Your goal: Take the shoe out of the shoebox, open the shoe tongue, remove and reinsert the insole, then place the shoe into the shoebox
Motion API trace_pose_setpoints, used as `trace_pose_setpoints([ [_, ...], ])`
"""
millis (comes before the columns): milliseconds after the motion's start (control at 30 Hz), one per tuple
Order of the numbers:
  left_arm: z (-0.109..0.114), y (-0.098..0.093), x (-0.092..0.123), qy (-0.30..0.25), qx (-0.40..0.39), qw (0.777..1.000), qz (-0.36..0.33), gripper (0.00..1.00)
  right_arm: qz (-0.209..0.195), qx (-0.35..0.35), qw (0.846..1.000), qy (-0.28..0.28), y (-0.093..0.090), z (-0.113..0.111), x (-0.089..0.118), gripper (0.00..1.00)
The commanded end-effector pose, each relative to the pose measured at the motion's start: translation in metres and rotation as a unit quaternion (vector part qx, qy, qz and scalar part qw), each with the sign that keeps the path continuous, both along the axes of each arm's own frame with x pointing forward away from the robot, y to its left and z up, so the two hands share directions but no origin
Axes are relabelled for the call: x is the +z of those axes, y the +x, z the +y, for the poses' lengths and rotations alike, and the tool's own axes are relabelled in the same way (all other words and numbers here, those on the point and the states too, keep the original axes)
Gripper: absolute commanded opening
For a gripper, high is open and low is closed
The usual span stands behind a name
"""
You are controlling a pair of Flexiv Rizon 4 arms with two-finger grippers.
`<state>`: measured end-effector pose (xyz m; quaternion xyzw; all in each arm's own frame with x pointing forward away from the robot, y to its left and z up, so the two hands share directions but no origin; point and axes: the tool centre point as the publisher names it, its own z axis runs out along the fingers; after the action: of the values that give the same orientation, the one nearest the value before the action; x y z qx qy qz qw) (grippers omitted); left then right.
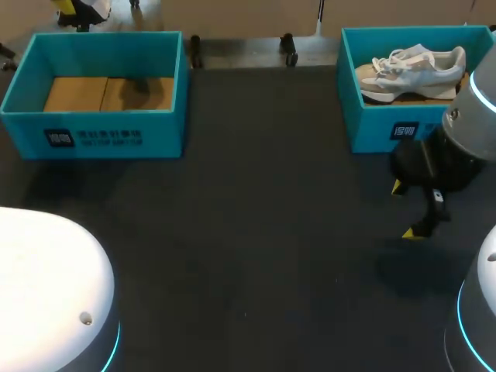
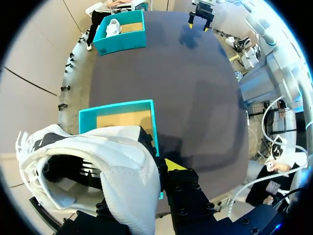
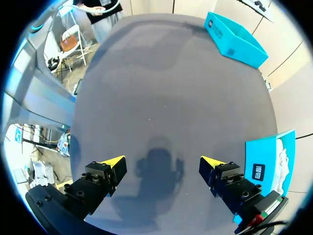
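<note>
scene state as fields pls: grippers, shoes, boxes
left gripper: shut on held shoe, near left box; one finger hidden by the shoe
held shoe: white, outside the boxes
left box: teal, only its cardboard floor showing
right gripper: open, holding nothing, over the table in front of right box
right box: teal, holds second shoe
second shoe: white, inside right box

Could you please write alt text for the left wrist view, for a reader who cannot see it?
A white shoe held in the left gripper fills the foreground, above an empty teal shoebox on the dark table. Across the table are a second teal box holding another shoe, and the open right gripper.
</note>
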<state>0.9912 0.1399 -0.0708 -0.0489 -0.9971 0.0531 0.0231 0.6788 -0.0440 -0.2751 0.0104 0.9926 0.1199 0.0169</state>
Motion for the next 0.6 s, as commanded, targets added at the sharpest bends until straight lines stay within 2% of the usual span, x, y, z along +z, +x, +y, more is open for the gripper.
trace_pose_setpoints([
  [33, 0.001, -0.001, 0.001, 0.000, 0.003, 1.000, -0.002, 0.00, -0.002, -0.001, 1.000, 0.000, -0.001, 0.000, -0.001, 1.00],
  [367, 0.034, 0.009, -0.010, -0.022, 0.013, 1.000, 0.008, 0.00, -0.002, -0.001, 1.000, 0.000, -0.001, 0.000, -0.001, 1.00],
  [600, 0.050, 0.022, -0.021, -0.009, 0.000, 1.000, 0.001, 0.00, -0.002, -0.001, 1.000, 0.000, -0.001, 0.000, -0.001, 1.00],
])
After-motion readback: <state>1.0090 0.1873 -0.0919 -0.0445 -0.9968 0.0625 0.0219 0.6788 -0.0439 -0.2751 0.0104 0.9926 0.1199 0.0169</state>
